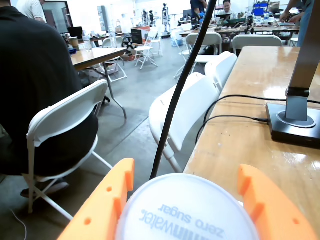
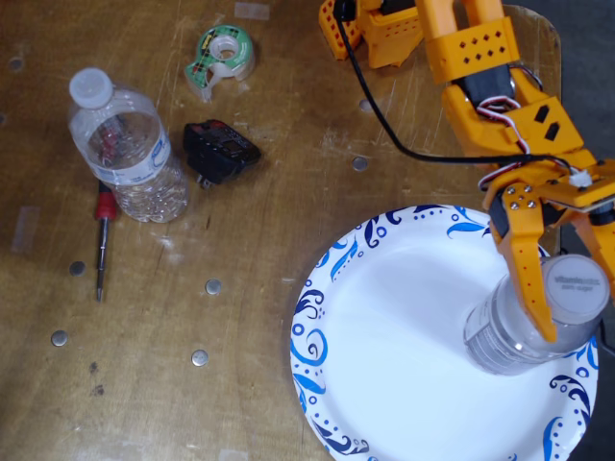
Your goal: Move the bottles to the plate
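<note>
In the fixed view my orange gripper (image 2: 567,288) is shut on the wider clear bottle (image 2: 509,336). It holds the bottle upright over the right side of the white plate with blue swirls (image 2: 384,327). Whether the base touches the plate is unclear. In the wrist view the bottle's white cap (image 1: 187,212) fills the gap between the orange fingers (image 1: 107,205), which sit on either side of my gripper (image 1: 186,200). The slimmer bottle (image 2: 130,149), with a white cap and a white-blue label, appears to stand on the wooden table at the upper left, far from the plate.
A green tape dispenser (image 2: 223,53), a black adapter (image 2: 219,151) and a red-handled screwdriver (image 2: 101,240) lie near the slim bottle. A black cable (image 2: 384,115) runs along the arm. The wrist view shows a monitor stand (image 1: 295,120), white folding chairs (image 1: 192,107) and a seated person (image 1: 40,85).
</note>
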Controlling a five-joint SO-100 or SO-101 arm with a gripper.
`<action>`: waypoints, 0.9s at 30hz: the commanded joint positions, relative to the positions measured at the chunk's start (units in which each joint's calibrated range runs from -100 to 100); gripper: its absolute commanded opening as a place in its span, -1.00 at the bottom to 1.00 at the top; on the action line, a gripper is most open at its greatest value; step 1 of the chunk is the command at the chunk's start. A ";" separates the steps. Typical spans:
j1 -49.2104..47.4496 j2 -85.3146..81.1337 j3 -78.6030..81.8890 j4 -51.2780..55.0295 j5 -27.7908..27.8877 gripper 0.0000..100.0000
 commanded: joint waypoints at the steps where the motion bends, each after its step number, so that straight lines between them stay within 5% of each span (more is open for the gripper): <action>1: 0.47 -0.35 -1.29 -1.05 0.21 -0.51; 12: -0.39 -3.81 0.60 -0.70 -0.05 -0.27; 27: -0.61 -12.24 9.34 -0.44 0.16 -0.28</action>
